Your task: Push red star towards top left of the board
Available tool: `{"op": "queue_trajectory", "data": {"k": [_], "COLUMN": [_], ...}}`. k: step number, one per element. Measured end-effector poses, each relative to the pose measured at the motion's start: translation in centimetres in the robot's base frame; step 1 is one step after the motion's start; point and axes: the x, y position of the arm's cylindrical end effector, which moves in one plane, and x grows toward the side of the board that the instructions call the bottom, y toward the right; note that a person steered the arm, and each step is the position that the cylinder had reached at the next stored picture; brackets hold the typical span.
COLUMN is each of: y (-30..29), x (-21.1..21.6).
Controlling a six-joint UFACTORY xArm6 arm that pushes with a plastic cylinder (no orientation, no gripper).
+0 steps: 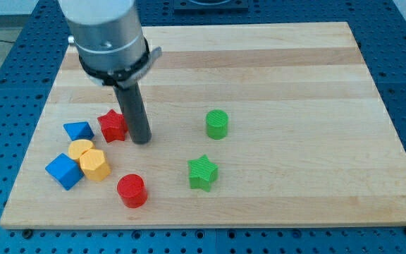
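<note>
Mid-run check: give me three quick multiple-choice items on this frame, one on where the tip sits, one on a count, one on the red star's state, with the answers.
1. Where is my tip relative to the red star?
A. At its right side in the view
B. Far off by the green blocks
C. Below the red cylinder

2. How many green blocks are on the board?
A. One
B. Two
C. Four

3. Where does the red star sit now?
A. In the board's top left corner
B. Left of centre, beside a blue block
C. Off the board

Answers:
1. A: my tip stands just right of the red star.
2. B: a green cylinder and a green star.
3. B: it lies next to the upper blue block, well below the board's top left corner.
</note>
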Motion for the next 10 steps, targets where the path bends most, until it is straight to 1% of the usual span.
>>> {"op": "queue_trajectory", "data": {"k": [1, 2, 3, 4, 5, 6, 7, 8, 9, 10], "y": [-4.5, -4.4, -6.0, -6.9, -6.2, -8.2, -12.5, -12.5, -11.7, -9.8], "x": [0.6, -3.5, -11.6, -17.8, -17.0, -12.6, -15.1, -22.6, -24.0, -19.0]}}
